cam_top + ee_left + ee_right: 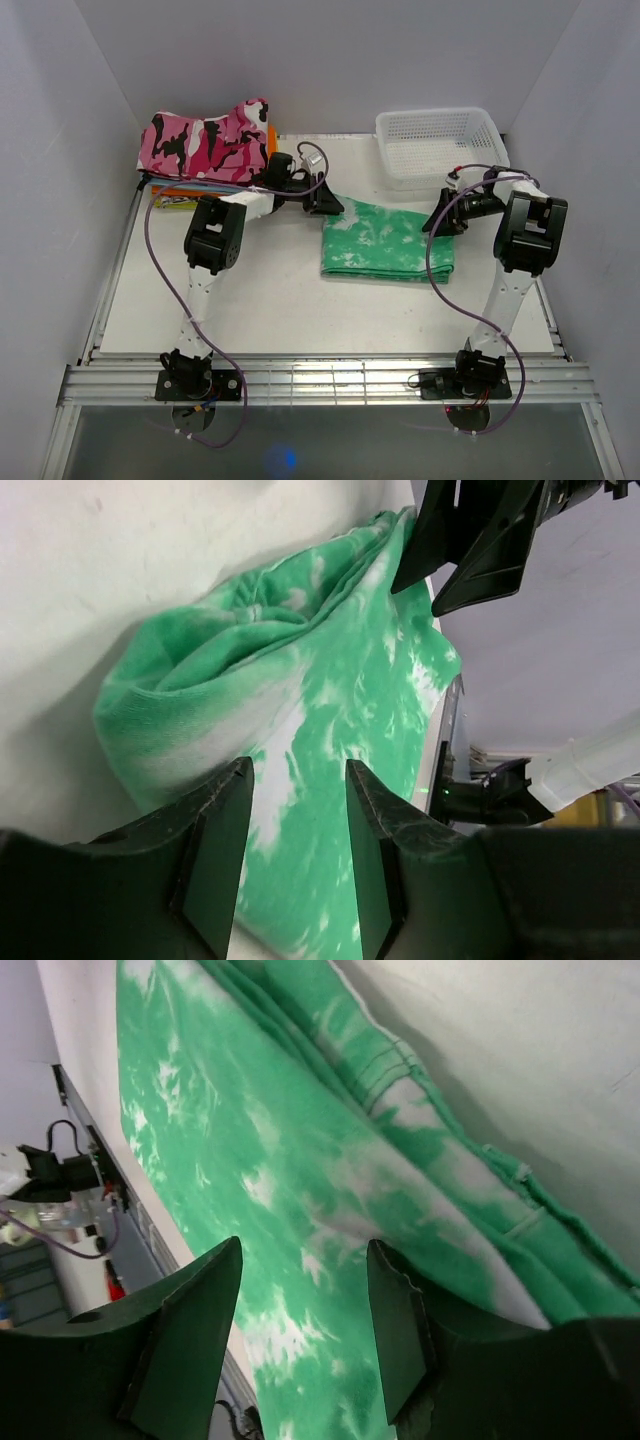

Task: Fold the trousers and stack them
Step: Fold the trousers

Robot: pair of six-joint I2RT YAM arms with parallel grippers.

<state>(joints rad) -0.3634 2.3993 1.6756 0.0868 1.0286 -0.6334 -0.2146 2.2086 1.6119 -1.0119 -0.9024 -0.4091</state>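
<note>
likely letting go of the laid fold: trousers folded into a pad toward 3 o'clock of table centre, left gripper at its 10 o'clock corner, right gripper at 2 o'clock, cloth between half-parted jaws (pinched or not, cannot tell).

The trousers are running past both wrist views' edges. The camouflage garment is hiding most of the orange clothes beneath.

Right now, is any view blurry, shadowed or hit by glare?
Top external: evenly lit and sharp, one blue glint at the bottom edge. Left wrist: trousers somewhat motion-blurred, soft shadow on the table beside them. Right wrist: fabric sharp, shadow along its hem.
</note>
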